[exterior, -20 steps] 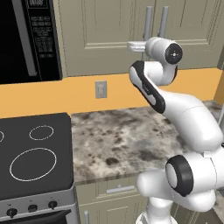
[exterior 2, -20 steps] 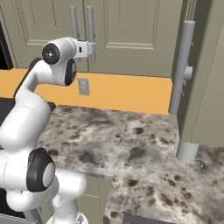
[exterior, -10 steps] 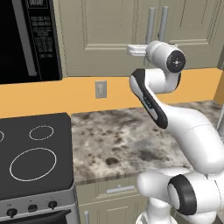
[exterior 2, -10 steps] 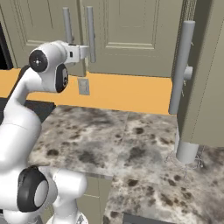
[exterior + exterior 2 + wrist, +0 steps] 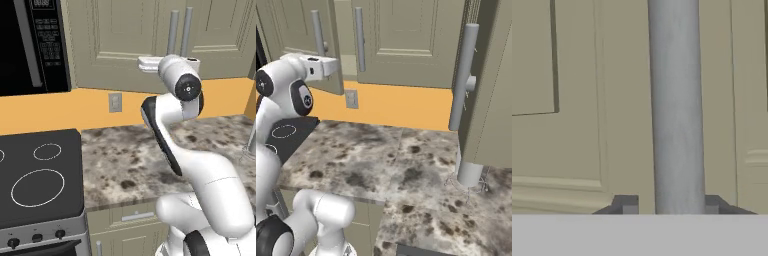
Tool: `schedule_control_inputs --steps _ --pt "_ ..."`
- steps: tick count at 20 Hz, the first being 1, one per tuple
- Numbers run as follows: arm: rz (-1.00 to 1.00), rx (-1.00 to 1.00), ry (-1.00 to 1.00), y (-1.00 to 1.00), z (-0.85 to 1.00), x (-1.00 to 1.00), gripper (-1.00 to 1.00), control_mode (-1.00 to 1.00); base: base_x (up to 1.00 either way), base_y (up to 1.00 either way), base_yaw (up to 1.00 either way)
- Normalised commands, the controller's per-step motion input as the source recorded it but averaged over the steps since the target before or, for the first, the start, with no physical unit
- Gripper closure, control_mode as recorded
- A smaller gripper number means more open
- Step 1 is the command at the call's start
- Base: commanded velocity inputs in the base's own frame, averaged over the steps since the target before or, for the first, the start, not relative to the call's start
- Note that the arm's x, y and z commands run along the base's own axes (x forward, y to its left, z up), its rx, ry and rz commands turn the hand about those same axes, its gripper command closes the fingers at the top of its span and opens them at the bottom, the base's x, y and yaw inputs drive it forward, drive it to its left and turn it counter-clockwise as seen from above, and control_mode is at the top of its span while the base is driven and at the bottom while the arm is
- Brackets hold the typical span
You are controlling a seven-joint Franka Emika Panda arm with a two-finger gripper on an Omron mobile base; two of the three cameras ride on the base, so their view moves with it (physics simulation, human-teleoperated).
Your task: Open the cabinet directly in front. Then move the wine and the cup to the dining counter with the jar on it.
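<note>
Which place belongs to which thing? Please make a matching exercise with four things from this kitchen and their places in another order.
Things:
1 gripper
2 wall outlet
3 cooktop
4 microwave

Places:
a on the orange wall
b left of the stone worktop
c astride a grey bar handle
d high up, left of the cabinet

Pairs: 1-c, 2-a, 3-b, 4-d

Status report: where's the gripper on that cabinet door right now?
Gripper at left door handle, jaws straddling the bar. Cabinet left door ajar in right base view. Nothing in the way.
</note>
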Motion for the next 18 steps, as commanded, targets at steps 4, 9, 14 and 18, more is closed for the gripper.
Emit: schedule_control_inputs --steps 4,9,14,18 --pt "-0.13 0.0 -0.04 0.91 0.47 -0.92 1.0 -1.0 0.0 0.0 0.0" --pt "-0.12 -0.05 -0.08 1.0 0.23 -0.98 1.0 -1.0 0.0 0.0 0.0" --pt "-0.12 -0.07 -0.04 1.0 0.25 -0.93 1.0 -1.0 0.0 0.0 0.0" --pt "-0.18 -0.06 0.0 1.0 0.25 -0.73 1.0 -1.0 0.0 0.0 0.0"
